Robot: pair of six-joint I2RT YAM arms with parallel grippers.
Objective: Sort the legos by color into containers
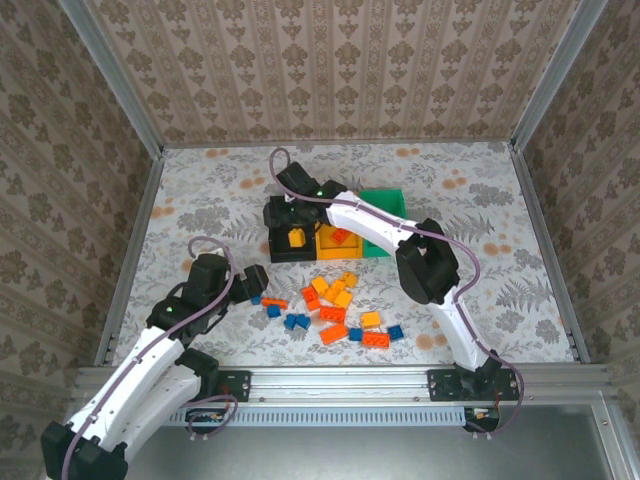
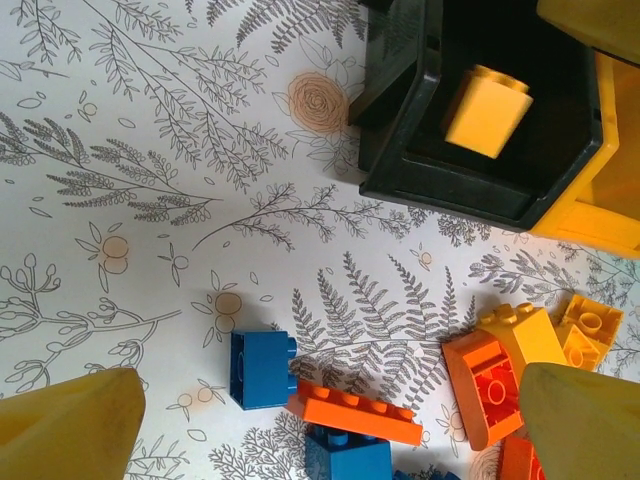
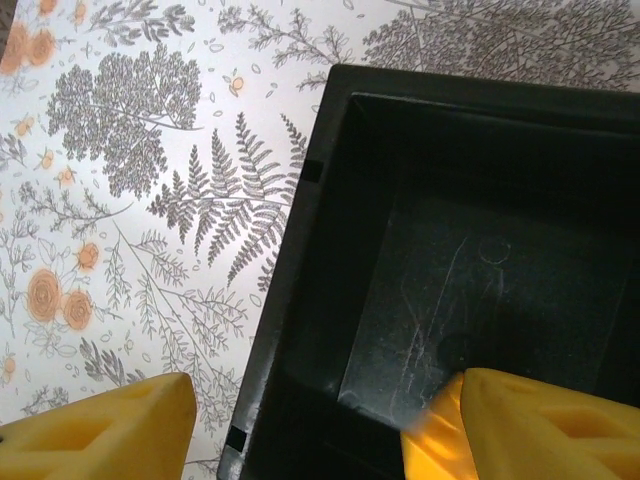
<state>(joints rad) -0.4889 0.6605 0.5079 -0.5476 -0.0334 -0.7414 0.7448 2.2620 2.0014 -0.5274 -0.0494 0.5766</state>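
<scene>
Right pincer is over the black bin, left end of the containers row at mid-table; jaws spread wide, nothing gripped. In the right wrist view its fingers straddle the bin's left wall, one outside over the table, one inside; there's a yellow-orange sliver beside the inner finger, can't tell what it is.

One yellow brick is falling into the black bin, tilted, not yet on the floor; an orange-red brick lies in the yellow-orange bin next door; the green bin is at the right end, partly under the right arm.

The loose legos are scattered on the table just on the near side of the bins, blue, orange-red and yellow-orange mixed.

Left pincer is raised above the table at the left edge of that scatter, jaws wide, holding nothing. In its wrist view a blue brick lies between the fingers, touching the end of a flat orange-red plate; a second blue brick sits just below the plate; further right an orange-red block lies against a yellow block.
</scene>
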